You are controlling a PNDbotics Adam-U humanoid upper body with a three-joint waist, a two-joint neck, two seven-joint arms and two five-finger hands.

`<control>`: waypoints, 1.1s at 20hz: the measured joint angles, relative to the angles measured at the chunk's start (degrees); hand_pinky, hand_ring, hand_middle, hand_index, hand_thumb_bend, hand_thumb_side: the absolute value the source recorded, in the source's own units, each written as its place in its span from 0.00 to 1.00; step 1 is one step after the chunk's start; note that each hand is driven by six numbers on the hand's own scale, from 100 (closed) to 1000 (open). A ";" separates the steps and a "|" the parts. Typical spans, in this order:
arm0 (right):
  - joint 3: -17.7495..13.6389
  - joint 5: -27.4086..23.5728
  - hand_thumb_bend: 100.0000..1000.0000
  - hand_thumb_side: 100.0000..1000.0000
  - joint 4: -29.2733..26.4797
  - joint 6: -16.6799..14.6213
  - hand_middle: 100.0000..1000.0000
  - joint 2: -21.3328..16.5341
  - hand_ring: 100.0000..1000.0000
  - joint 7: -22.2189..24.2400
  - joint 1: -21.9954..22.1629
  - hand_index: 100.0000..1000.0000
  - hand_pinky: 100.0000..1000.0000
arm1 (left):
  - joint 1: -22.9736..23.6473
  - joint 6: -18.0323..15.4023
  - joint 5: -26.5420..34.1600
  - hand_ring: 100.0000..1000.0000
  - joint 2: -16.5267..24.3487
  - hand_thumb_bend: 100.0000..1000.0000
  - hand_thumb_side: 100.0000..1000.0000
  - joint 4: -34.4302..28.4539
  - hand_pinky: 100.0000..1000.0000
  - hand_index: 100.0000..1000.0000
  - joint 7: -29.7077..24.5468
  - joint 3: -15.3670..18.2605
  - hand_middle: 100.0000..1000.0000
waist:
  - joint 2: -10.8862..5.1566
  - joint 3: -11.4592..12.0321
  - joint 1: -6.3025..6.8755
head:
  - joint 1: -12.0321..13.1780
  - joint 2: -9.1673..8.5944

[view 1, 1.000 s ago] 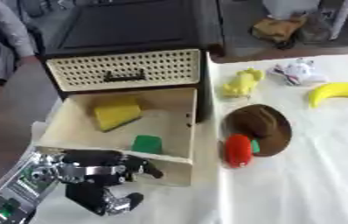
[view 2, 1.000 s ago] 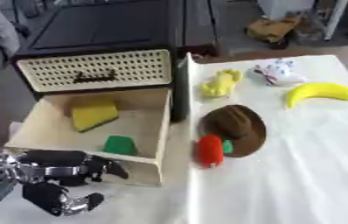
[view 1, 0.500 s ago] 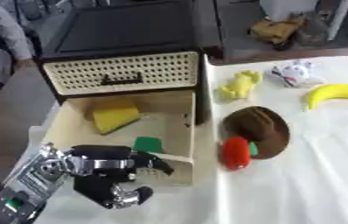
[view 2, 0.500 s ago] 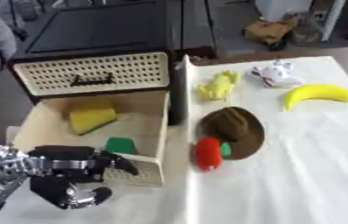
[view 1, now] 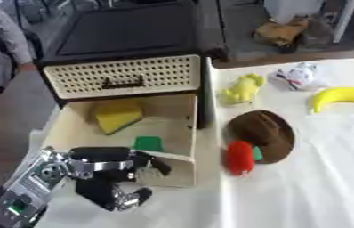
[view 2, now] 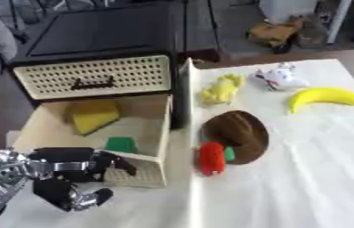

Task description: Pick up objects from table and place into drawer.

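The robot's left hand [view 1: 106,171] is at the near left of the scene, positioned against the near front panel of the open cream-coloured drawer [view 1: 184,116]. Its black fingers are curled, and they lie over the panel's top edge (whether they actually grip the panel cannot be told). The right hand does not appear in either view.

Inside the drawer: a yellow wedge-shaped block [view 1: 118,116] at the far left, and a small green block [view 1: 148,143] near the front panel. Behind the drawer stands the black cabinet [view 1: 130,33] with a cream perforated upper drawer front [view 1: 122,76], closed.

On the white cloth-covered table [view 1: 312,187] to the right of the drawer, still outside it: a red oblong item [view 1: 240,157] touching the near edge of a brown rounded hat-like object [view 1: 263,133], with a small green piece [view 1: 257,153] between them; a yellow soft toy [view 1: 242,89] farther off; a white crumpled item [view 1: 298,76] at the far right; a yellow banana [view 1: 343,96] near the right edge.
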 measured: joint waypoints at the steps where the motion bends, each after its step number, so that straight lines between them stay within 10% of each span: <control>1: 0.00 0.00 0.47 0.98 0.00 0.03 0.54 0.01 0.77 0.03 0.00 0.63 0.61 | -0.07 -0.21 0.01 0.00 -0.01 0.00 0.76 0.12 0.00 1.00 0.16 0.00 0.91 | 0.01 -0.02 0.00 | 0.00 -0.08; 22: 0.01 -0.03 0.47 0.98 0.00 0.37 0.54 0.55 0.77 0.65 -0.02 0.63 0.61 | -2.76 -1.37 4.88 0.00 -1.52 0.00 0.74 4.31 0.00 1.00 0.82 1.10 0.89 | 0.34 -0.28 0.07 | 0.05 -0.91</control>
